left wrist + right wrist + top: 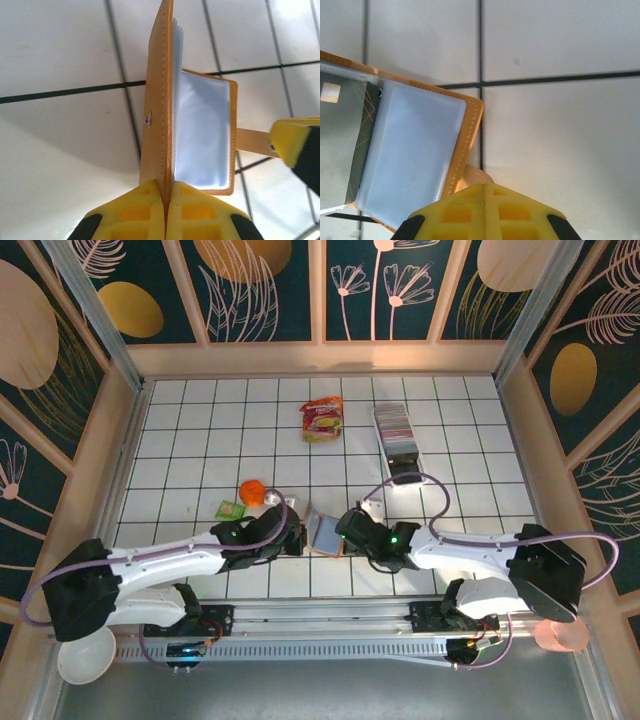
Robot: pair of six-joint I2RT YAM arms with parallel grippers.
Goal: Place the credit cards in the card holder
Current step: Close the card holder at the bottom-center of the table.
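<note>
Holding the card holder (325,532) spread, credit cards (394,425) far behind

Both arms grip the card holder at the near middle of the table (480,440). The left gripper (165,192) is closed on one cover standing on edge, and the right gripper (485,192) is closed on the clasp tab (252,142). The credit cards lie well apart, up and to the right, in a row running away from the arms, so the right arm is nearer. Which sleeves are free is hard to tell. One seems to hold a dark card (345,145).
</note>
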